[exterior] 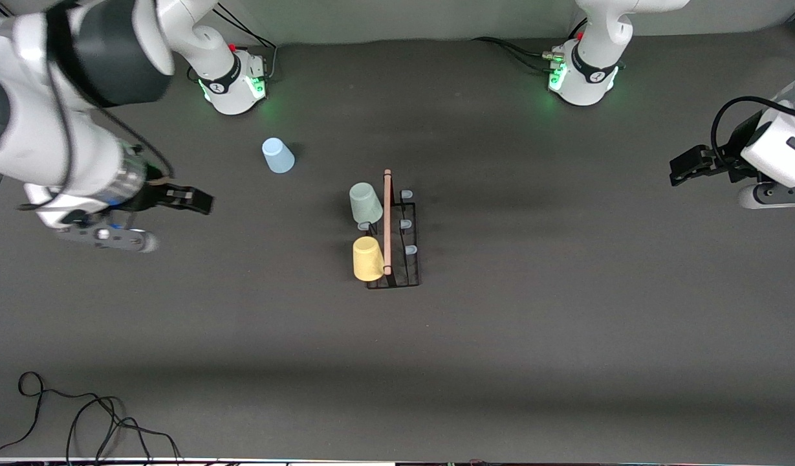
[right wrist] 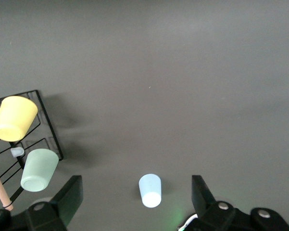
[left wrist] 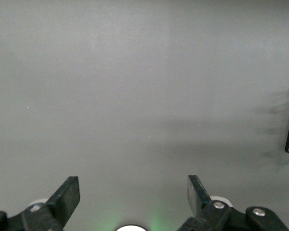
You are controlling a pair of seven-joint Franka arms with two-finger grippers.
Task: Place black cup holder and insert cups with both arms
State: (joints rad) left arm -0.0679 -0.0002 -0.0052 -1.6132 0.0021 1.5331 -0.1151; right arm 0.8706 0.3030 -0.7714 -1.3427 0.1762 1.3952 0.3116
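Rack and cups as I see them from the operator's station. The black cup holder (exterior: 400,243) is a thin black wire frame with a rectangular base, standing near the middle of the dark grey matte table (exterior: 565,336). A light wooden rod (exterior: 387,220) runs along its top, and its prongs end in pale blue caps (exterior: 406,193). On the side toward the right arm's end, a pale green cup (exterior: 365,202) and a yellow cup (exterior: 367,258) sit mouth-down on prongs, the yellow one nearer the front camera. The three prongs on the other side are bare. A light blue cup (exterior: 277,155) stands upside down on the table, well apart from the rack, near the right arm's base. All three cups are plain, smooth, tapered plastic tumblers. I can read no writing on any of them.

The right gripper (exterior: 200,200) hangs over bare table at its own end, jaws spread wide and empty. The left gripper (exterior: 685,167) waits over the table at its end, jaws likewise wide apart, holding nothing.
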